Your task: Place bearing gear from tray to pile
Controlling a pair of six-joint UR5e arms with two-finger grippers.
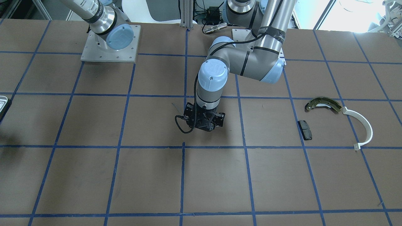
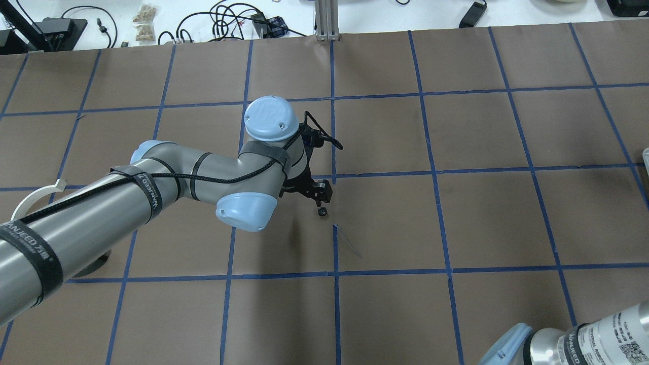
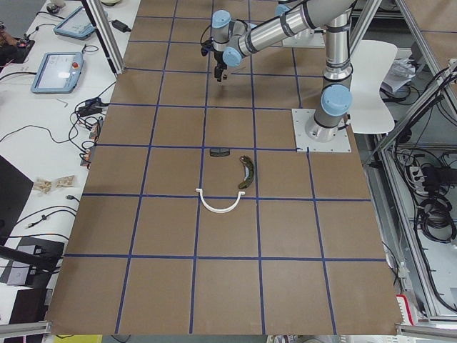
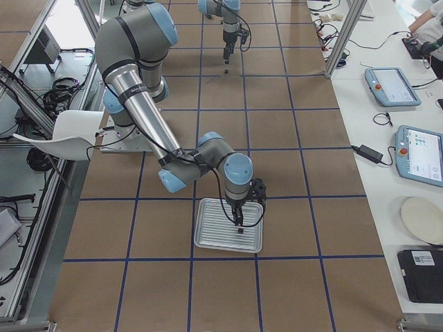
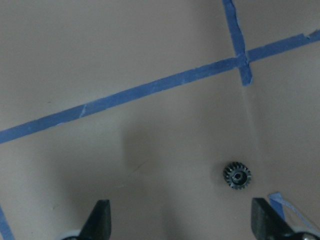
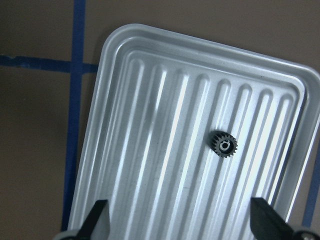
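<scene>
A small dark bearing gear [image 6: 224, 145] lies on the ribbed silvery tray [image 6: 125, 165]; the tray also shows in the exterior right view [image 4: 211, 235]. My right gripper [image 6: 180, 227] hangs open above the tray, empty. A second dark gear [image 5: 237, 176] lies on the brown table near the middle, also in the overhead view [image 2: 321, 212]. My left gripper [image 5: 182, 227] is open and empty just above it, in the overhead view [image 2: 319, 192] too. The pile lies apart: brake shoe [image 1: 323, 104], white arc [image 1: 361, 127], black pad [image 1: 305, 129].
Blue tape lines [image 1: 183, 147] divide the brown table into squares. The right arm's base plate [image 1: 110, 44] sits at the robot's edge. Only the tray's edge [image 1: 2, 105] shows in the front view. A side bench with tablets [image 4: 391, 86] runs along the table.
</scene>
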